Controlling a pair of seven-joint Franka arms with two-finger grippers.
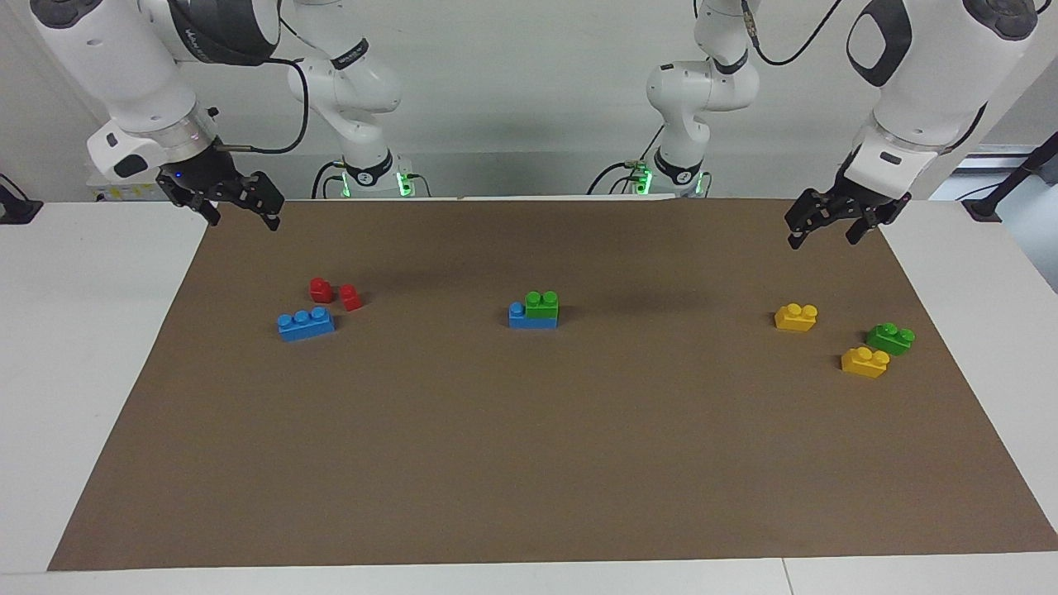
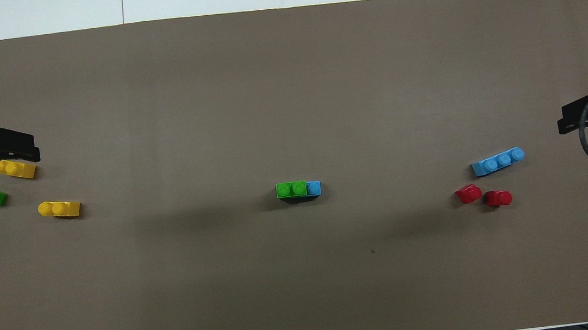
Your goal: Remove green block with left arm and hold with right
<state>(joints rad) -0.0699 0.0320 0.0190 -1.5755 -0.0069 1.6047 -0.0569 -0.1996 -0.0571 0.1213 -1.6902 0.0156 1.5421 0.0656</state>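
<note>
The green block (image 1: 541,303) is a light-green two-stud brick stacked on a blue three-stud brick (image 1: 529,319) in the middle of the brown mat; it also shows in the overhead view (image 2: 291,189). My left gripper (image 1: 825,234) hangs open and empty above the mat's short edge at the left arm's end; it also shows in the overhead view (image 2: 25,150). My right gripper (image 1: 244,218) hangs open and empty above the short edge at the right arm's end, and shows in the overhead view too (image 2: 571,122). Both are well away from the stack.
At the left arm's end lie two yellow bricks (image 1: 796,316) (image 1: 864,361) and a darker green two-stud brick (image 1: 890,338). At the right arm's end lie a loose blue three-stud brick (image 1: 306,322) and two small red bricks (image 1: 321,289) (image 1: 350,297).
</note>
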